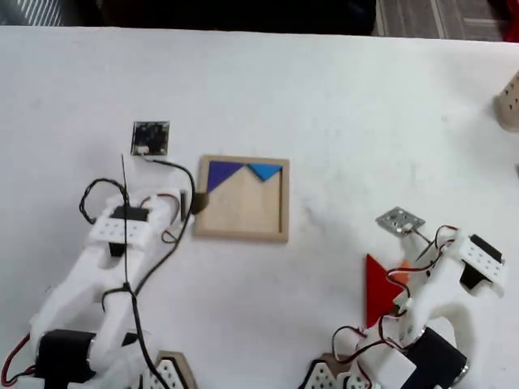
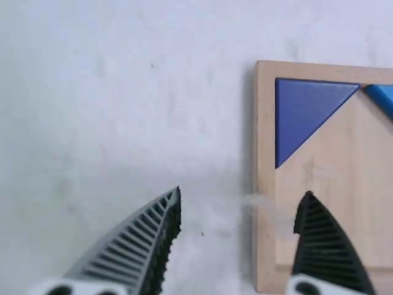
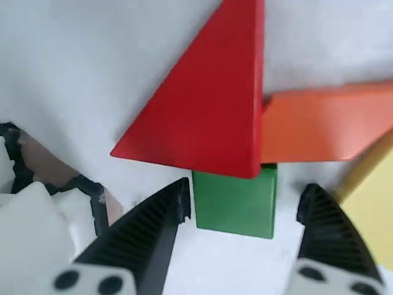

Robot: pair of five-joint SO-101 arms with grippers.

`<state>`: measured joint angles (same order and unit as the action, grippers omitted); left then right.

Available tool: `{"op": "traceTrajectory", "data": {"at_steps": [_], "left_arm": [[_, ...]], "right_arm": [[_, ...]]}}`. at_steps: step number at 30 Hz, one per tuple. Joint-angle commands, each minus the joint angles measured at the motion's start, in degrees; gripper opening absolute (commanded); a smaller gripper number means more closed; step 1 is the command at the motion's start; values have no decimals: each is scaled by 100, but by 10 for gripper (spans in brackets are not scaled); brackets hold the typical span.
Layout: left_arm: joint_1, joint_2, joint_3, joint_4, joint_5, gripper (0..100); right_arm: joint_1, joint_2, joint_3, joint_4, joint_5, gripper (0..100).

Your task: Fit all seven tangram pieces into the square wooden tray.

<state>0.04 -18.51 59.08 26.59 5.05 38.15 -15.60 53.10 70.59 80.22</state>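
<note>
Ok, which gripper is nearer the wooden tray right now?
Left. The left gripper sits open astride the side rim of the wooden tray, one finger over its floor. The right gripper is well away, open over the green piece by the red triangle.

Counting here: one wooden tray [image 1: 243, 219], two blues (dark blue triangle [image 1: 223, 173], light blue triangle [image 1: 265, 170]), one red triangle [image 3: 212, 104], one orange piece [image 3: 319, 129], one green piece [image 3: 236, 203], one yellow piece [image 3: 368, 203]. Two arms: left arm [image 1: 105, 259], right arm [image 1: 442, 292].
</note>
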Motion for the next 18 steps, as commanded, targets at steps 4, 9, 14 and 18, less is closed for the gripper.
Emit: {"op": "traceTrajectory", "data": {"at_steps": [4, 9, 14, 18], "left_arm": [[-40, -233, -18, -88, -18, 294], [-31, -233, -18, -88, -18, 294], [-31, -233, -9, -88, -18, 294], [-22, -233, -9, -88, -18, 294]], "right_arm": [[409, 4, 334, -787, 993, 277], [743, -40, 923, -1657, 1846, 276], [998, -40, 1037, -2220, 1960, 176], [1059, -40, 958, -2264, 1952, 11]]}}
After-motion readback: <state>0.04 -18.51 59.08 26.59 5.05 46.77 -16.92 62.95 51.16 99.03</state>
